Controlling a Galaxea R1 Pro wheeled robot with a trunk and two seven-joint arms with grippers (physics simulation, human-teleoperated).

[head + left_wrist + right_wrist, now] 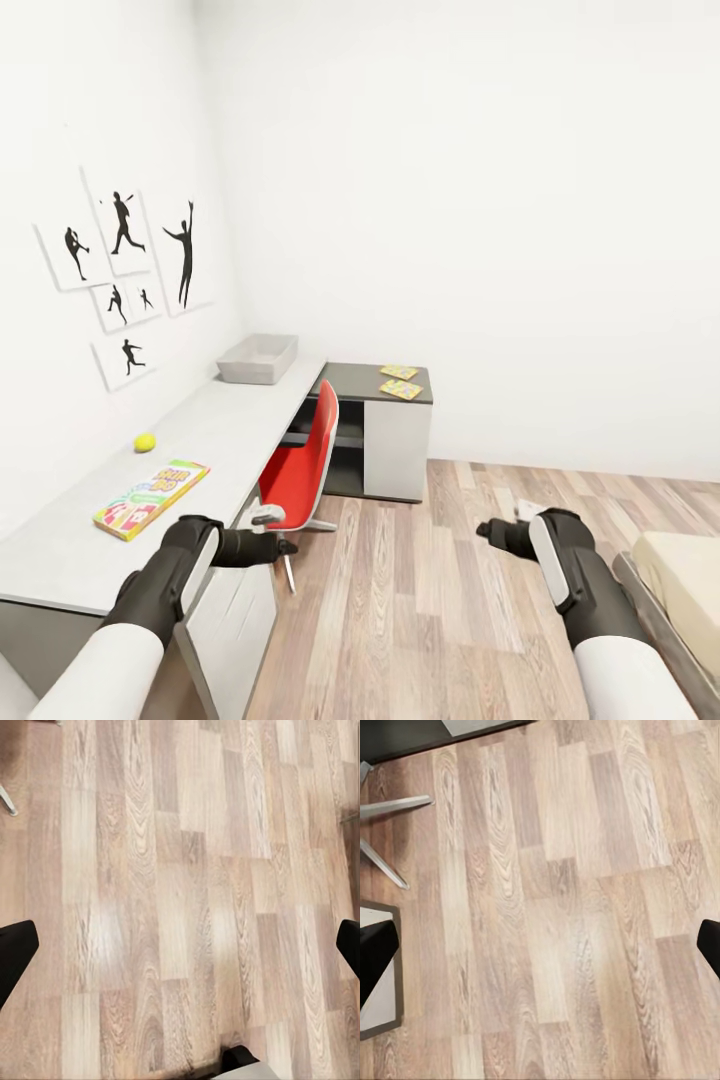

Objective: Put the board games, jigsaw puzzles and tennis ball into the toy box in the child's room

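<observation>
In the head view, a long L-shaped table point(215, 425) with a light grey top runs along the left wall and turns into a dark grey corner section with white fronts. A board game point(151, 497) lies flat near the table's near end: a rectangular box printed in yellow, green and red cartoon colours. Just beyond it, closer to the wall, sits the tennis ball point(145, 442), small and yellow-green. At the far end of the light top stands the toy box point(258, 359), a shallow light grey bin with flared sides. Two jigsaw puzzles point(400, 381) lie side by side on the dark corner section, thin squares in yellow, blue and pink. A red chair point(305, 463) is pushed in at the table. At the lower right, a corner of the bed point(685, 575) shows its cream mattress on a dark frame. Both arms reach forward over the wooden floor point(430, 590); the left gripper point(280, 546) and the right gripper point(490, 530) hold nothing.

In the left wrist view, the left gripper's black fingertips point(15, 952) sit at opposite edges, spread wide over bare planks.

In the right wrist view, the right gripper's fingertips point(376, 952) are likewise spread wide above the floor, with chair legs point(390, 832) nearby.
</observation>
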